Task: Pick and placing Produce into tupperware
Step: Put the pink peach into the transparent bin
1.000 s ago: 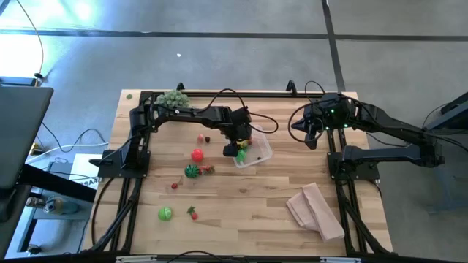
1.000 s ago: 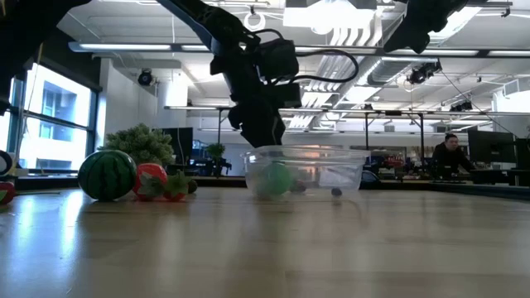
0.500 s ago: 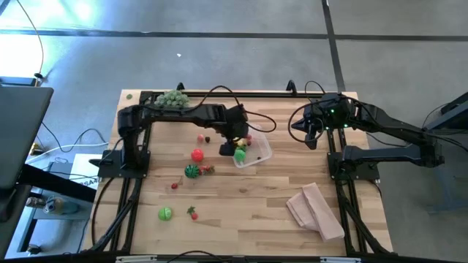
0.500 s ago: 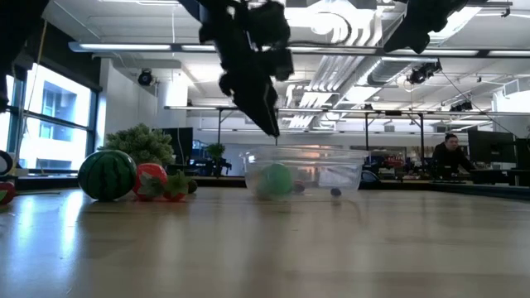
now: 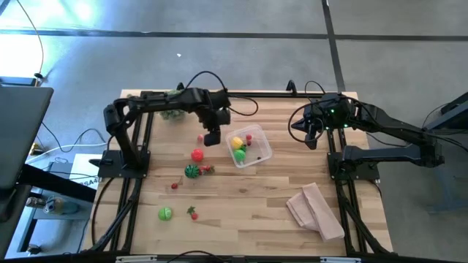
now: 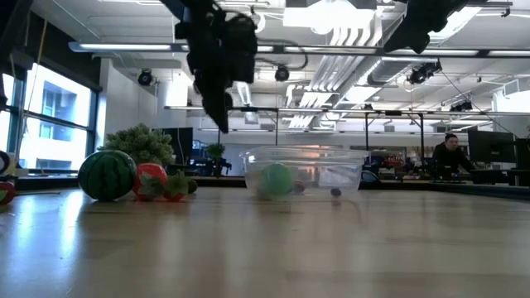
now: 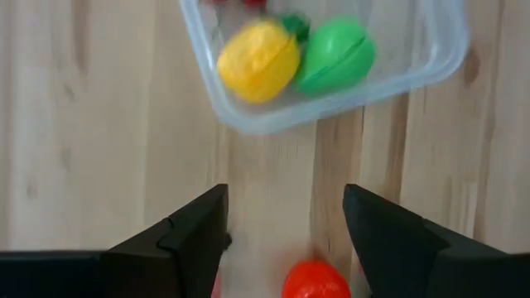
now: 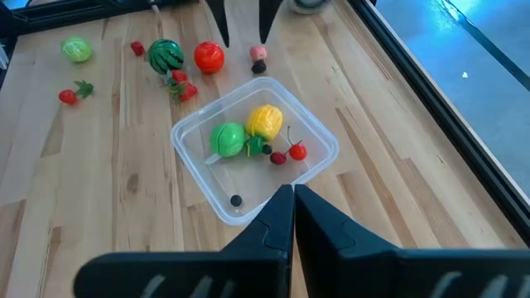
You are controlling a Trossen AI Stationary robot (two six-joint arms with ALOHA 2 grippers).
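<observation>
The left gripper (image 5: 212,137) has pulled back from the container (image 5: 249,147) and now hovers beside it with its fingers spread and empty. A green fruit (image 5: 240,155) lies inside beside a yellow one (image 5: 236,143). The right gripper (image 5: 310,136), clenched, waits unmoved.
</observation>
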